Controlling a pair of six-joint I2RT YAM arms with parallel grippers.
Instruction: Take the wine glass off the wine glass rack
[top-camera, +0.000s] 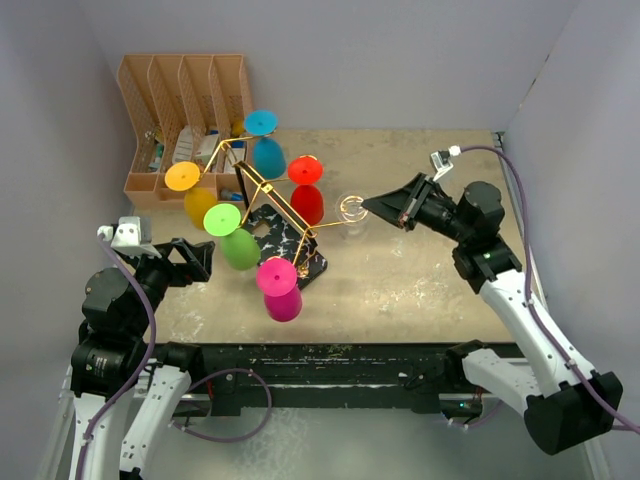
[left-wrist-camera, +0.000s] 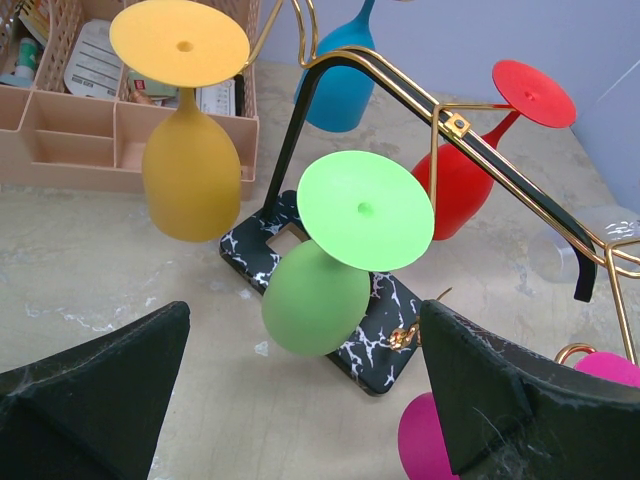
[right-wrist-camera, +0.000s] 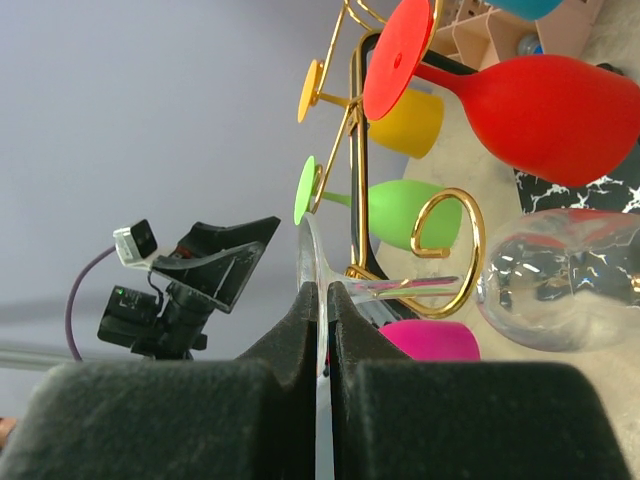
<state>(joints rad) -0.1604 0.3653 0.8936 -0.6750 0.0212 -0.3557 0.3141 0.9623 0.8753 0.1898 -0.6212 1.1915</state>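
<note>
The wine glass rack (top-camera: 311, 264) is a gold wire stand on a black marble-look base, left of the table's centre. Several coloured wine glasses hang on it upside down. A clear wine glass (top-camera: 352, 210) hangs on the rack's right scroll arm (right-wrist-camera: 470, 232); its bowl (right-wrist-camera: 565, 282) and stem show in the right wrist view. My right gripper (top-camera: 371, 205) (right-wrist-camera: 322, 292) is shut on the edge of the clear glass's foot disc (right-wrist-camera: 311, 255). My left gripper (top-camera: 203, 257) (left-wrist-camera: 305, 310) is open and empty, just left of the green glass (left-wrist-camera: 315, 300) and the rack base (left-wrist-camera: 392, 348).
An orange-brown slotted organiser (top-camera: 180, 95) with small items stands at the back left, behind the rack. Green (top-camera: 238, 245), magenta (top-camera: 282, 298), yellow (top-camera: 200, 205), blue (top-camera: 267, 155) and red (top-camera: 307, 203) glasses hang around the rack. Grey walls enclose the table on three sides.
</note>
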